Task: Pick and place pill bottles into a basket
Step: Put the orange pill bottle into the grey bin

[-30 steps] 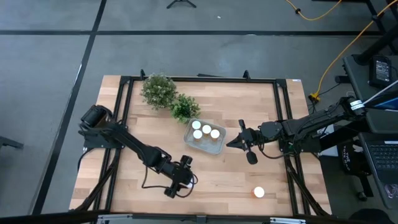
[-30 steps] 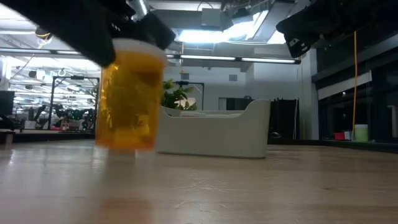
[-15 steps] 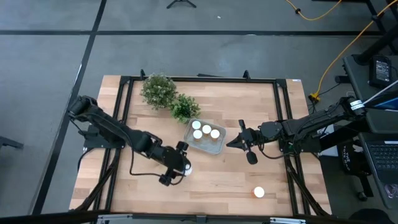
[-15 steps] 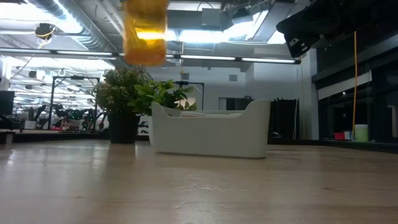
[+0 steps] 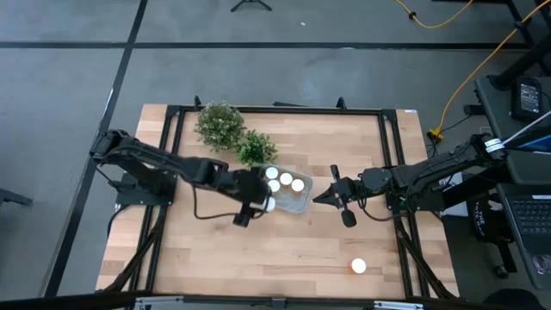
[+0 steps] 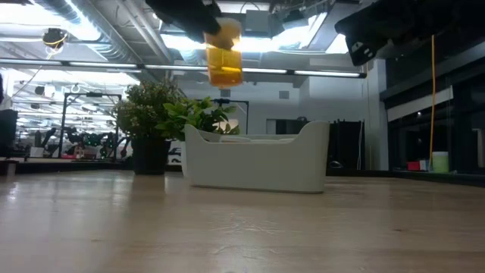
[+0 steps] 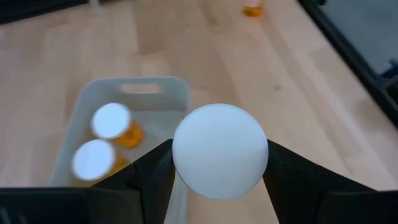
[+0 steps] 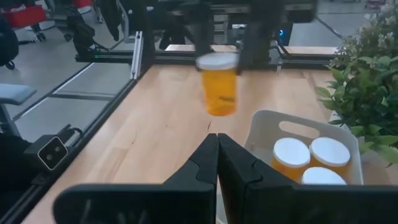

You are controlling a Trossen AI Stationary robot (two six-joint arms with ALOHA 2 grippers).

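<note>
Left pincer [image 5: 256, 200] clamping one pill bottle [image 6: 224, 54], four in basket [image 5: 300, 203], one on table.

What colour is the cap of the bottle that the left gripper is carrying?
White; the cap of the bottle shows best in the left wrist view, between the left gripper's fingers.

Left gripper [image 5: 261, 201] with a pill bottle [image 5: 269, 204] at the basket [image 5: 301, 198] edge.

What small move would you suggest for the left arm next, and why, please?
Probably carry it a little farther over the basket, then lower. The left gripper holds a pill bottle in the air at the basket's near edge, not yet clearly above its open part.
</note>
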